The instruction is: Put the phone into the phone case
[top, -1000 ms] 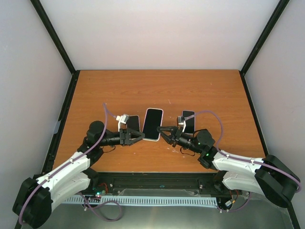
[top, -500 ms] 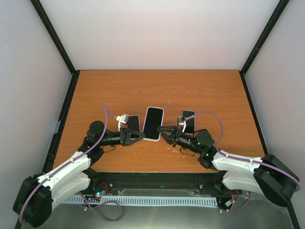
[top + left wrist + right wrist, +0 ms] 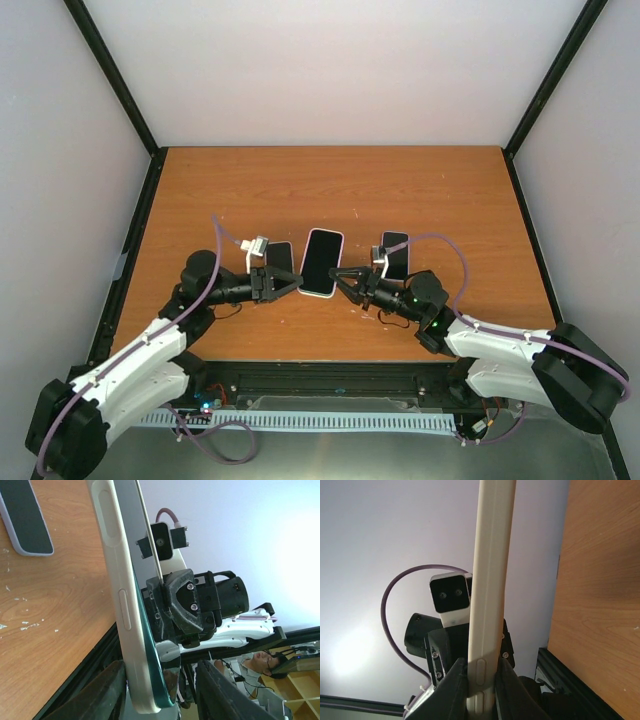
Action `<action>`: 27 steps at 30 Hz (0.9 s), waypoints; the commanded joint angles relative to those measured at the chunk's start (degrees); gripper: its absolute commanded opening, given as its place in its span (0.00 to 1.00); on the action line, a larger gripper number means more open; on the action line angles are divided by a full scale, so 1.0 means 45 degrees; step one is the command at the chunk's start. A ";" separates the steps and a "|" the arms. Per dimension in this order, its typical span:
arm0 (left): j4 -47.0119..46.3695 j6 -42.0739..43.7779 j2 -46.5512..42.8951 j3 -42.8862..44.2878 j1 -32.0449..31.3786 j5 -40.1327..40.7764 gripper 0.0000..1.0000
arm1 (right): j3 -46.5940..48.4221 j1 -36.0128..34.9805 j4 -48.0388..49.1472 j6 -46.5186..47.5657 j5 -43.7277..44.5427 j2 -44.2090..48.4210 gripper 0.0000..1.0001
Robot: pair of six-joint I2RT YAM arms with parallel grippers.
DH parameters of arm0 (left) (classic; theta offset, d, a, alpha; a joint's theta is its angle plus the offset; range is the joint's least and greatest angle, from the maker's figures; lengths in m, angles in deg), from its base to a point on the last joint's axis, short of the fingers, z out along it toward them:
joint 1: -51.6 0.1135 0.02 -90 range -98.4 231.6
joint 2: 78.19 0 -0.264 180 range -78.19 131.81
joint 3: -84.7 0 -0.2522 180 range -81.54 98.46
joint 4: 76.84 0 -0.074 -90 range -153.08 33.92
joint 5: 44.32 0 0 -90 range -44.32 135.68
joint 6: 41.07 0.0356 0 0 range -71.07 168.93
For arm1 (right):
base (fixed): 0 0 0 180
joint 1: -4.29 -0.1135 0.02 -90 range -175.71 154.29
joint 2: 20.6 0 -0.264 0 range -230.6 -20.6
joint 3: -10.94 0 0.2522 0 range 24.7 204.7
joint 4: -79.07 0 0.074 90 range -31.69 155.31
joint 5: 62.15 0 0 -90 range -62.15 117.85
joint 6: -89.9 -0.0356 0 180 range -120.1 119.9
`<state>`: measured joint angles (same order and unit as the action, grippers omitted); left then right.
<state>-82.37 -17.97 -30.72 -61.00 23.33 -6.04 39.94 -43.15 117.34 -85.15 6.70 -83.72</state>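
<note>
While in right claw (image 3: 480,672), case (image 3: 492,555) with phone (image 3: 320,262).

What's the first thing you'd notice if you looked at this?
A phone in a cream case in the middle of the brown table. The right gripper has its jaws shut on one edge, the left gripper has its jaws around the other. A second phone and a third phone lie flat either side.

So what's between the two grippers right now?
The cream-cased phone, its near end flanked by the left gripper and right gripper, clearest in the top view.
</note>
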 commanded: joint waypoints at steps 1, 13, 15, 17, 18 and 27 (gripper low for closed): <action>-0.0104 0.0262 -0.0401 0.0420 0.0072 0.0283 0.40 | -0.0043 -0.0006 0.1455 -0.0158 -0.0242 0.0356 0.11; -0.0268 0.0500 0.0373 0.0517 0.0077 0.0044 0.11 | 0.0026 -0.0024 0.1445 -0.0232 -0.0384 0.0456 0.12; 0.0068 0.0681 0.0494 0.0613 0.0074 0.0160 0.01 | 0.0051 -0.0024 0.1403 -0.0209 -0.0450 0.0414 0.15; 0.0602 0.1016 0.0540 0.0800 0.0072 0.0381 0.00 | 0.0064 -0.0015 0.1106 -0.0092 -0.0472 0.0407 0.20; 0.0904 0.1176 0.0546 0.0875 0.0072 0.0523 0.00 | 0.0052 -0.0023 0.0944 -0.0060 -0.0471 0.0426 0.22; 0.1944 0.1732 0.0520 0.1434 0.0072 0.0803 0.15 | 0.0440 -0.0025 -0.0017 0.0629 -0.0727 0.0257 0.11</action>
<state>-74.15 -12.98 -27.95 -57.68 23.57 -3.16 39.66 -43.04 116.24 -84.13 5.74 -83.10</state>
